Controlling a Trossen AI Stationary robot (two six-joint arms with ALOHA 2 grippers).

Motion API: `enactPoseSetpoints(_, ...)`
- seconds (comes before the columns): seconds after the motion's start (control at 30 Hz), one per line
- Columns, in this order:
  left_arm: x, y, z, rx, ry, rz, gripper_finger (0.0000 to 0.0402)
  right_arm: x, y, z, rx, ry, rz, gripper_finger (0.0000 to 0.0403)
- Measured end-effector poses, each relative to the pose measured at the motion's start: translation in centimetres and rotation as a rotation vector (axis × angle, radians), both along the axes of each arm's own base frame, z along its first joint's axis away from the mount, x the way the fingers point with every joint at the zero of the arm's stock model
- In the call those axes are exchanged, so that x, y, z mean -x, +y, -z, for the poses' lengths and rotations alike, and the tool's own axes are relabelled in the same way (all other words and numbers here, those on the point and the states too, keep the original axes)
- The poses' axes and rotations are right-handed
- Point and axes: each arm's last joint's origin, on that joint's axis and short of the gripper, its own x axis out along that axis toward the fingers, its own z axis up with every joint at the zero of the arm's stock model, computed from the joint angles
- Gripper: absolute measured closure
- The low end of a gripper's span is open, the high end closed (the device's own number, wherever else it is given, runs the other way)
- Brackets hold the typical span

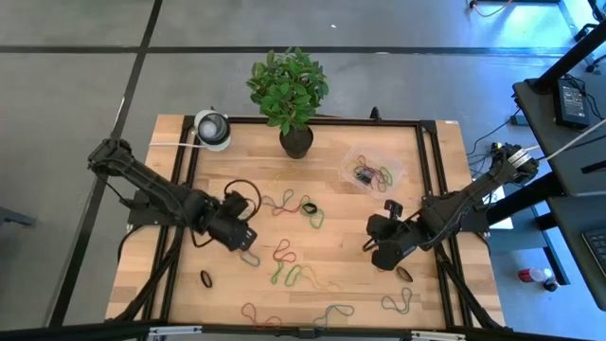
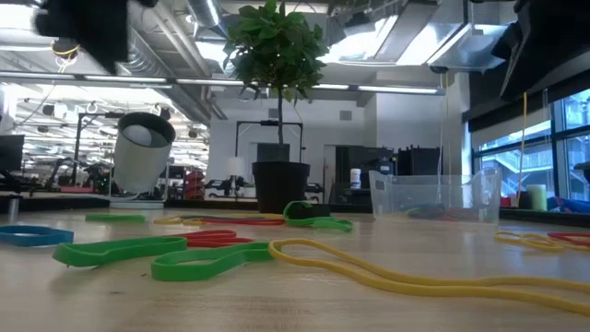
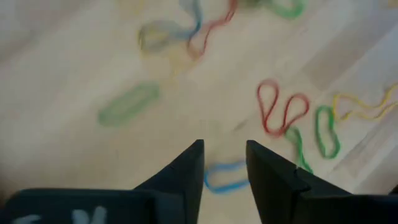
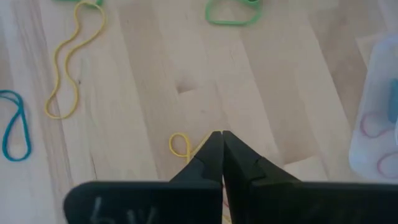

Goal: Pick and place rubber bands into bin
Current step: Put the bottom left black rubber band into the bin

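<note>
Many rubber bands lie flat on the wooden table: red point(image 3: 283, 112), green point(image 3: 127, 102), yellow point(image 4: 68, 62) and blue point(image 4: 13, 134). The clear bin point(image 1: 369, 169) stands at the far right with a few bands inside; it also shows in the low view point(image 2: 433, 195). My left gripper point(image 3: 224, 149) is open and empty above a blue band point(image 3: 227, 176), left of the table's middle point(image 1: 244, 242). My right gripper point(image 4: 217, 134) is shut on a yellow band point(image 4: 180, 144), near-right of the middle point(image 1: 377, 248). My right gripper pinches a strand of the yellow band point(image 4: 202, 144) between the free ends of its two fingers. A small loop of the band sticks out beside the fingertips. In the low view a thin yellow strand point(image 2: 525, 138) hangs below the dark arm, clear of the table.
A black plant pot point(image 1: 295, 140) with a green plant stands at the far middle, and a round white-and-grey object point(image 1: 212, 128) at the far left. Black frame rails point(image 1: 431, 180) run along the table's sides. More bands lie along the near edge point(image 1: 331, 313).
</note>
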Motion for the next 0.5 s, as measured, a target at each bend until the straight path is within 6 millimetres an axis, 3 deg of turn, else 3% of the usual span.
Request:
enactPoseSetpoints(0.23,0.9,-2.5,1.8,0.141,0.130,-0.265,0.0237,0.2,0.4,0.0,-0.018,-0.004,-0.006,0.0399)
enactPoseSetpoints(0.37,1.3,-4.0,3.0,0.208,0.227,-0.418,0.0234,0.6,1.0,0.0,-0.037,-0.008,-0.005,0.0399)
enactPoseSetpoints(0.5,1.7,-5.8,4.4,0.236,0.354,-0.444,0.0240,1.0,1.6,0.0,-0.053,-0.010,-0.007,0.0399)
